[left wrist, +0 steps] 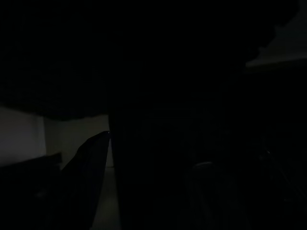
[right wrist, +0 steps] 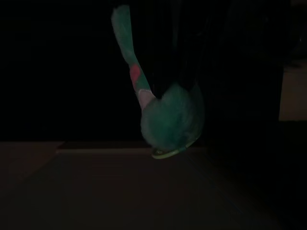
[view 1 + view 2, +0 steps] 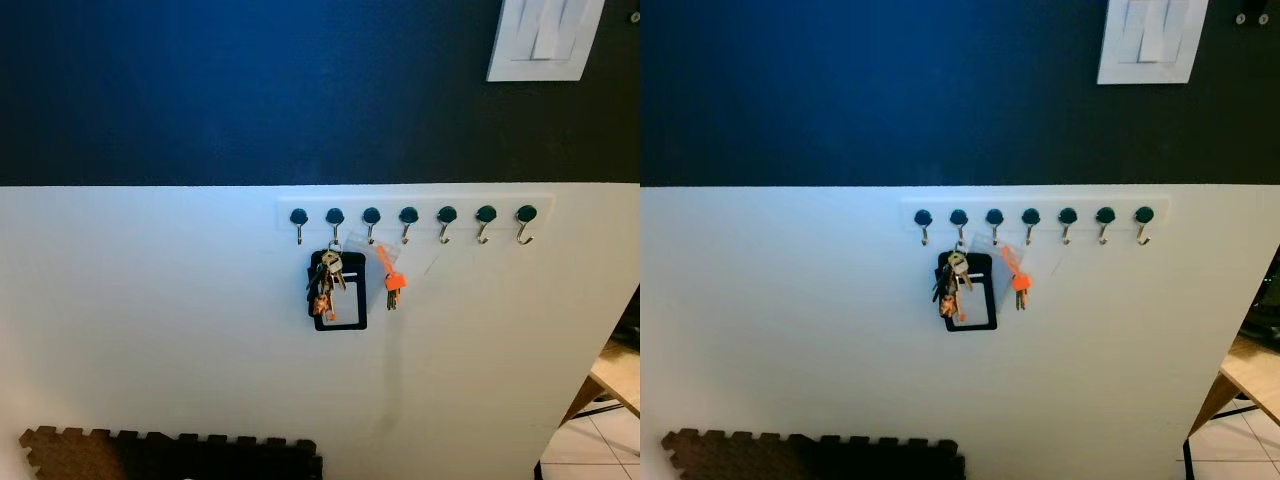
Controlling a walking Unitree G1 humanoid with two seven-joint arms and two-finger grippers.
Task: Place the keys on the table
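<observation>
A white rack of several dark-capped hooks [image 3: 410, 215] runs along the wall where dark blue paint meets white. From its second hook hangs a bunch of keys with a black card holder [image 3: 335, 290]. A smaller set of keys on an orange tag [image 3: 391, 283] hangs one hook to the right. In the dim right wrist view my right gripper [image 2: 170, 86] is shut on a teal fluffy keychain [image 2: 170, 120], which has a pale green ring at its end. My left gripper [image 1: 93, 163] hangs idle in near darkness.
A white light switch plate [image 3: 545, 40] is high on the blue wall at the right. A brown and black foam puzzle mat [image 3: 170, 455] lies at the foot of the wall. A wooden table corner [image 3: 1255, 375] on dark legs shows past the wall's right end, above tiled floor.
</observation>
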